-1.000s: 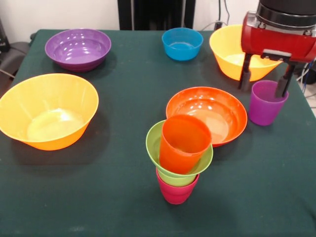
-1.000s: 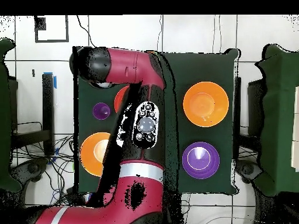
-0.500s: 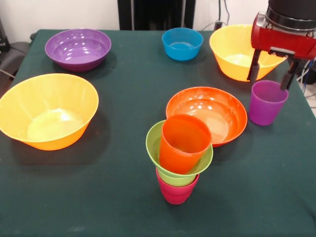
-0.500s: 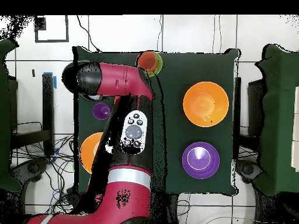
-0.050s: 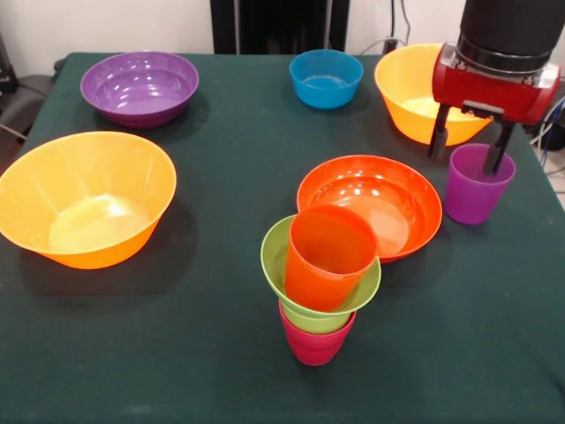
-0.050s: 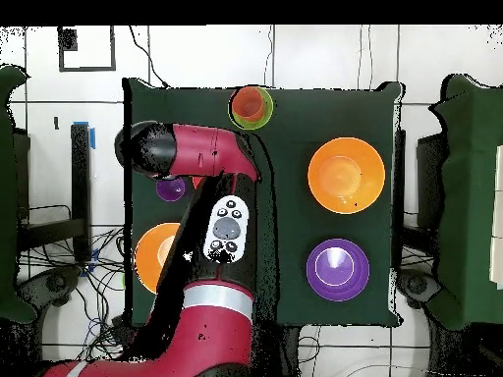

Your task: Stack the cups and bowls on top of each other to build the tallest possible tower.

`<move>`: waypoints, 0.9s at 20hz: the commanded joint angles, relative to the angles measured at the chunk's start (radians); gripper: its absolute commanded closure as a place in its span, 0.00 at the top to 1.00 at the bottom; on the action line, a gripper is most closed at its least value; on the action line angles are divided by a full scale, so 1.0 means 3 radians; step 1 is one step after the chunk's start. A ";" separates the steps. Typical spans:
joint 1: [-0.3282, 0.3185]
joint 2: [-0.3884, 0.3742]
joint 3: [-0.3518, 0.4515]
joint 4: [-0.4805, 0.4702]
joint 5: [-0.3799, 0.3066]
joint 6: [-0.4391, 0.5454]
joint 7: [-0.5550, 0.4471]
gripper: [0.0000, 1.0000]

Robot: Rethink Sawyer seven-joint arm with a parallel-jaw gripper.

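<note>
Front view — gripper (image 5: 468, 147) spread over purple cup (image 5: 478, 184).

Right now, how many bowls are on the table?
6: purple bowl far left, blue bowl far middle, orange bowl far right, a second large orange bowl near left, red-orange bowl centre, lime green bowl in the stack. None seems hidden.

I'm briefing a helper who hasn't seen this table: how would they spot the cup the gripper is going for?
Find the red-orange bowl mid-table in the front view. Just right of it, apart from it, a purple cup stands upright under the gripper. It is the only cup not in the tower.
</note>
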 commanded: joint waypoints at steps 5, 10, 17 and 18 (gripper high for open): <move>0.0139 0.0124 0.0096 0.0272 0.0145 -0.0148 0.0836 1.00; 0.0216 0.0114 0.0047 0.0266 0.0200 -0.0085 0.0917 1.00; 0.0337 0.0185 -0.0026 0.0204 0.0290 -0.0106 0.1085 1.00; 0.0348 0.0200 -0.0034 0.0202 0.0303 -0.0125 0.1099 1.00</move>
